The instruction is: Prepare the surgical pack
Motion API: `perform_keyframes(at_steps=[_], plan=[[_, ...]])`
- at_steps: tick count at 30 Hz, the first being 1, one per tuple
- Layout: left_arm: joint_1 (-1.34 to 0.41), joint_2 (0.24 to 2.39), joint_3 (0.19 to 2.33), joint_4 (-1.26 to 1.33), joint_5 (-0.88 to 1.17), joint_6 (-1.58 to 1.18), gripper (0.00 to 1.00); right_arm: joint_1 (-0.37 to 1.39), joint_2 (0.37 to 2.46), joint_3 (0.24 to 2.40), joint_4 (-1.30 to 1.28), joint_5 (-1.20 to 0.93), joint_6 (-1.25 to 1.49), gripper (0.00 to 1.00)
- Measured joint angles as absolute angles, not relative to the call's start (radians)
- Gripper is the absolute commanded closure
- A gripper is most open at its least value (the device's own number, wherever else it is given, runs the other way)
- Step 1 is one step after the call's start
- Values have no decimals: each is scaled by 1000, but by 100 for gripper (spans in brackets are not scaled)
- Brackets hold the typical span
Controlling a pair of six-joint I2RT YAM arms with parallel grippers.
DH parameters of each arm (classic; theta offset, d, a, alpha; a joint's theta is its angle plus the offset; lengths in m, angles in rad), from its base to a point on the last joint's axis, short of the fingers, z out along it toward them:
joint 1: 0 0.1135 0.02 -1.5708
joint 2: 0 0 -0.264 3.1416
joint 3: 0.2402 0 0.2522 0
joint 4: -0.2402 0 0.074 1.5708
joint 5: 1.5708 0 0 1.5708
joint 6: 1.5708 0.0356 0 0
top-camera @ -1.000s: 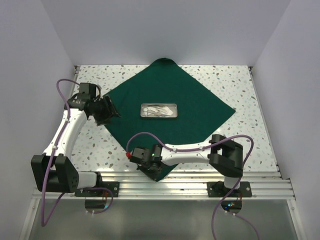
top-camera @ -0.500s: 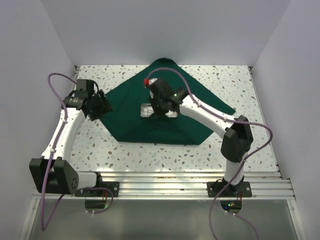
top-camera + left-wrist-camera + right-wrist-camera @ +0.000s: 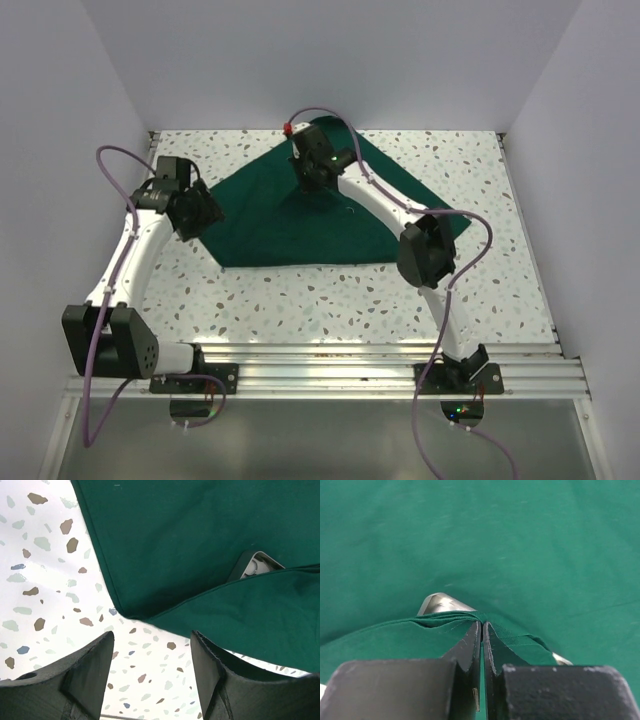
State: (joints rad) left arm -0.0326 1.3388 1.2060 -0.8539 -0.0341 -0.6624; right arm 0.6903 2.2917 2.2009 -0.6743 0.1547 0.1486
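Green cloth point(image 3: 290, 230) lies folded over the tray point(image 3: 256, 564), on the far half of the table point(image 3: 400, 290).
My right gripper point(image 3: 482, 630) is pinched tight on the cloth's folded corner above the tray; my left gripper point(image 3: 152, 639) hangs with jaws wide over the table, just beside the cloth's left edge.

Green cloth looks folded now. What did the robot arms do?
The right gripper, shut on the near corner of the dark green square cloth, carried it away from the arm bases, folding it over the small silver metal tray, now mostly hidden. The left gripper stayed open by the cloth's left corner.
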Motion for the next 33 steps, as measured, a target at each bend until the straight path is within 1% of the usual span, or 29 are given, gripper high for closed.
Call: perform_keyframes(at_steps=[10,18,25,33], plan=[[-33,1439,1240,-853,-54,-673,32,557,2328,2283,-650,166,130,100],[-33,1471,1266,-852,-60,-685,32,509,2440,2418,-614,134,131,100],[-33,1523,1337,-850,-65,-694,32,499,2506,2423,-596,89,139,100],[-33,1558,1351,-847,-60,-699,32,481,2516,2410,-559,57,149,100]])
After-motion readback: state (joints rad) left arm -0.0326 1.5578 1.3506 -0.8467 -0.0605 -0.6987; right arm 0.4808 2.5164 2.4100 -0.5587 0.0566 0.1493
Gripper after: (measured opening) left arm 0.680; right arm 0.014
